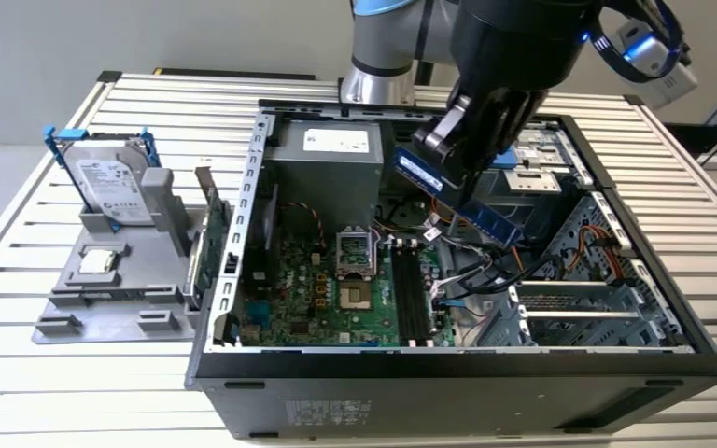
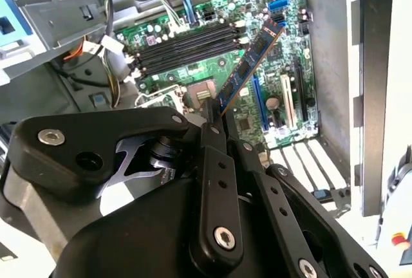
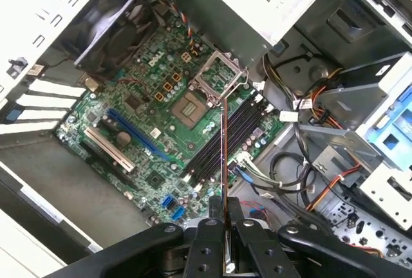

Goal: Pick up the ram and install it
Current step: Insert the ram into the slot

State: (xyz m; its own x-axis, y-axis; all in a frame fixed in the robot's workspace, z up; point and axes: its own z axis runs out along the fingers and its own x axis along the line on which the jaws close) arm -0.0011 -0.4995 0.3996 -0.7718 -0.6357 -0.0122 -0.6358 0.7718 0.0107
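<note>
The ram (image 1: 458, 196) is held clamped between the jaws of the gripper (image 1: 448, 161), raised above the open computer case (image 1: 458, 373) and tilted, with its lower end pointed down toward the inside of the case. In the exterior view it is seen over the cables right of the green motherboard (image 1: 321, 299), apart from the black memory slots (image 1: 411, 299), which are seen unfilled. In the second wrist view the ram (image 2: 248, 69) is shown slanting away from the gripper (image 2: 215, 114), its far end over the board beside the long black slots (image 2: 187, 46). In the first wrist view the ram (image 3: 223, 162) is seen edge-on as a thin line running from the gripper (image 3: 224, 217) over the slots (image 3: 225, 139) toward the processor socket (image 3: 193, 105). The case is laid on its side on a slatted metal worktop (image 1: 35, 411). On the exterior view's left, a grey holder (image 1: 122, 299) is placed beside the case, with a silver hard drive (image 1: 112, 185) in a blue frame stood upright on it and a green card (image 1: 213, 238) stood on edge between holder and case.
</note>
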